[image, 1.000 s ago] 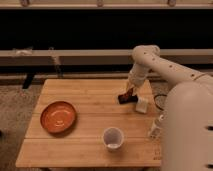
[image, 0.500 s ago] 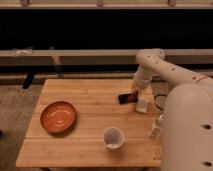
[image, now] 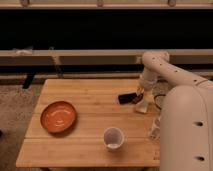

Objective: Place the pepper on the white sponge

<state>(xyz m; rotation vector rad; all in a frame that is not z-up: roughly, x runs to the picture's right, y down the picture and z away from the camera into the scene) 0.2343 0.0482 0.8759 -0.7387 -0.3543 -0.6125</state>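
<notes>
My gripper [image: 139, 96] hangs low over the right side of the wooden table [image: 85, 90], at the end of the white arm that comes down from the upper right. It is shut, and the small dark red pepper [image: 136, 99] shows at its tip. The white sponge [image: 142, 107], a small pale block, lies on the table just below and slightly right of the gripper. From this view I cannot tell whether the pepper touches the sponge.
A small flat black object [image: 126, 98] lies just left of the gripper. An orange bowl [image: 58, 116] sits at the left and a white cup [image: 113, 137] near the front edge. The robot's white body [image: 185, 130] fills the right foreground, hiding the table's right edge.
The gripper has moved to the right, away from the black object, and now hangs over the white sponge. The black object, bowl and cup have stayed put.
</notes>
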